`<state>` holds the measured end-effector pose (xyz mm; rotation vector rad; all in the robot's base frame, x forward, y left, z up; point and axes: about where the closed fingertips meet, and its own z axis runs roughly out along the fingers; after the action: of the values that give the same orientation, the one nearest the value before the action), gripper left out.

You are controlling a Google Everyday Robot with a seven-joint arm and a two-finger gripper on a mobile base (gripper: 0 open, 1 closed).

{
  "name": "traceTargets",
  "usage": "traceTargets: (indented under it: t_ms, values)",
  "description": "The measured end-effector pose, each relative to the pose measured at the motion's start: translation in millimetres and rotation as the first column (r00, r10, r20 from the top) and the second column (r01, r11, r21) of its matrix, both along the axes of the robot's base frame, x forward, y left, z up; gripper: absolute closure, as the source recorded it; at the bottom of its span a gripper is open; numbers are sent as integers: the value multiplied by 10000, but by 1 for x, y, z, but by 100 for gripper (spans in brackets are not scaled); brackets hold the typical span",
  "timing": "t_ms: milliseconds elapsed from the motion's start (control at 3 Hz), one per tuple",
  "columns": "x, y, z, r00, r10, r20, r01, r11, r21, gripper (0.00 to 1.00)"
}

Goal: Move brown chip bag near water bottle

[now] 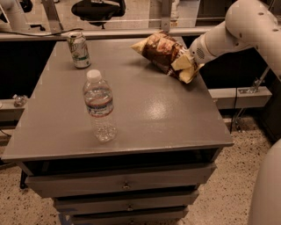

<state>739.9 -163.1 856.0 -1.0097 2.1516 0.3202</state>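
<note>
The brown chip bag is at the far right of the grey table, tilted, with its left end raised off the surface. My gripper is at the bag's pale yellow right end and is shut on it, with the white arm reaching in from the right. The water bottle stands upright at the front left of the table, well apart from the bag.
A green-and-white drink can stands at the back left of the table. Drawers sit under the tabletop. A rail runs behind the table, and a chair base is beyond it.
</note>
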Motion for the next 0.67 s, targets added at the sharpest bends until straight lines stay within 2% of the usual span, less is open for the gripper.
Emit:
traceTargets:
  t_ms: [667]
  values:
    - [0, 0, 0, 10000, 3, 1, -3, 10000, 0, 100]
